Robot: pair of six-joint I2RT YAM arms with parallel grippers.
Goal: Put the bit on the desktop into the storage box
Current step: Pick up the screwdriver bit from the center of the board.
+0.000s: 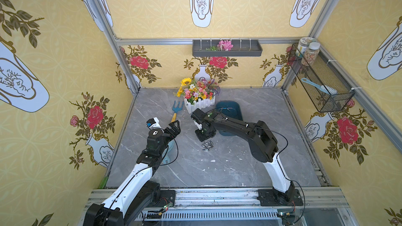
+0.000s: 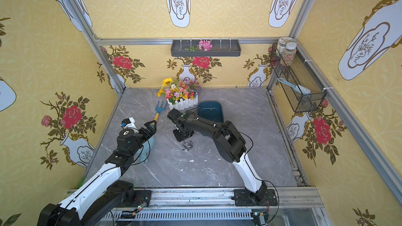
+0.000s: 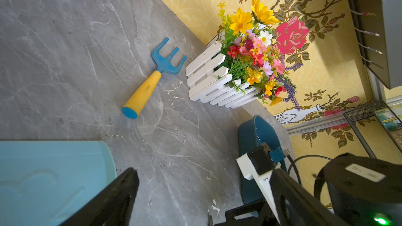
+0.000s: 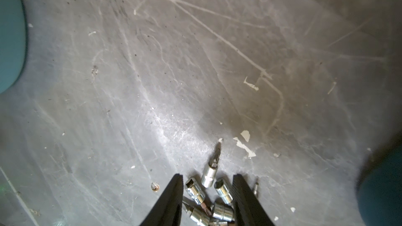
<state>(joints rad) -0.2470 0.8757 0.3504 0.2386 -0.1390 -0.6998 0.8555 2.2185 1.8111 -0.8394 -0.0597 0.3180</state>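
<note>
Because the right pincer (image 4: pixel 207 175) stands with its jaws partly apart around several bits (image 4: pixel 210 194) at once, I rate a multiple or skewed pickup as the main hazard. The round polished shanks lie crossed in a loose heap, so pressure on one may roll or eject its neighbour. I cannot tell whether the fingers (image 4: pixel 174 192) already bear on metal. One slim bit lies just outside a finger and could be knocked away. The fingertips sit very low over the desk (image 1: pixel 239 170), so scraping is possible. The heap (image 1: pixel 207 145) rests on the desk just off the near short end of the storage box (image 1: pixel 237 114), so a low transfer could strike the box wall. The right arm's forearm crosses above that end of the storage box, with the wrist bent steeply down at the heap. The left pincer (image 1: pixel 176 128) hangs wide apart and empty, well clear of the storage box over to the right.
</note>
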